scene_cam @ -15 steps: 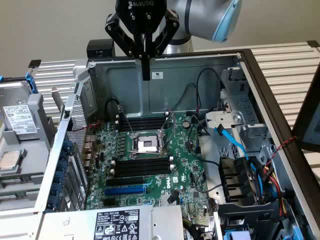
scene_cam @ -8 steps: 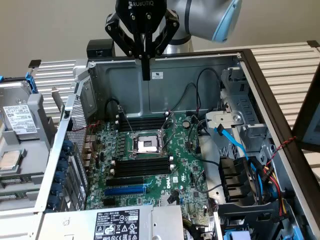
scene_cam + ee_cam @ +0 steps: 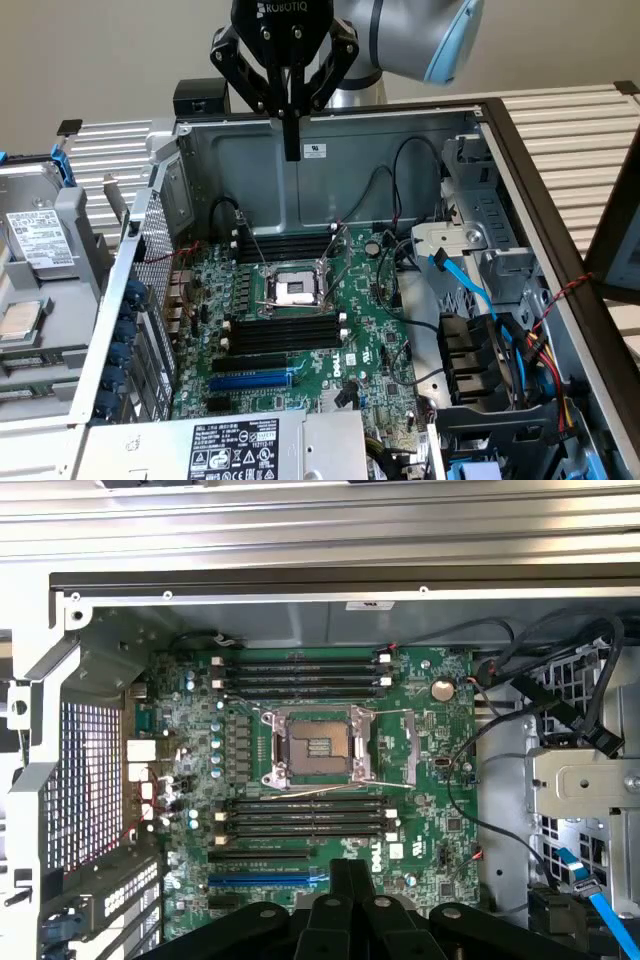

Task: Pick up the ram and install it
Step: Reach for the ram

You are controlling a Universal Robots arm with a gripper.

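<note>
Gripper (image 3: 291, 150) hanging above open computer case (image 3: 350, 190), close to back wall. Jaws clenching tight against each other. Motherboard (image 3: 390, 340) lying flat at case bottom. CPU socket (image 3: 293, 290) sitting in middle of board. Long black memory slots (image 3: 285, 330) running on both sides of socket, white clips at ends. Blue slot (image 3: 250, 380) lying just beside nearer black slots. Blue cable (image 3: 470, 290) curling at exterior view's right. Hard drive (image 3: 40, 240) resting outside case at exterior view's left. Ram: cannot tell where it is lying.
</note>
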